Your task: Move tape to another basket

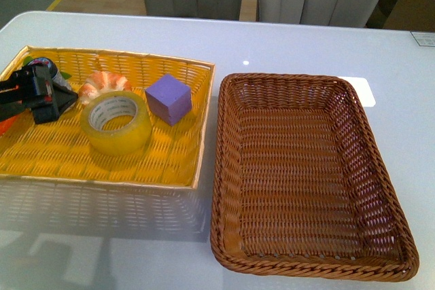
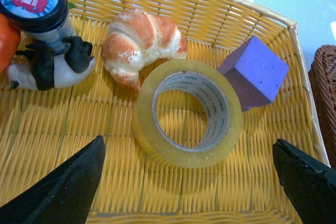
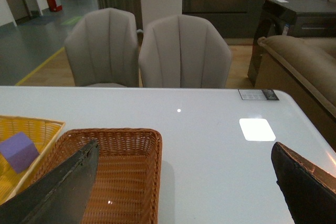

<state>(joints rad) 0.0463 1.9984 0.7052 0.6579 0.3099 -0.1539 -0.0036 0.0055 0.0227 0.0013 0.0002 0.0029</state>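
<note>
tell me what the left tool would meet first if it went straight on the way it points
Most likely the tape, lying flat in the yellow tray and centred ahead of the open left tool; how far off it lies is unclear.

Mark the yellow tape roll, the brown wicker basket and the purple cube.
Translucent yellow tape roll [image 2: 178,157]: left wrist view, its yellow band.
Dark brown wicker basket [image 1: 312,267]: front view, near rim.
Purple cube [image 1: 168,90]: front view, top face.

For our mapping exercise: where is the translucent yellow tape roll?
Front view, left: tape roll lies in the yellow woven tray, beside the orange croissant toy and purple cube.
</note>
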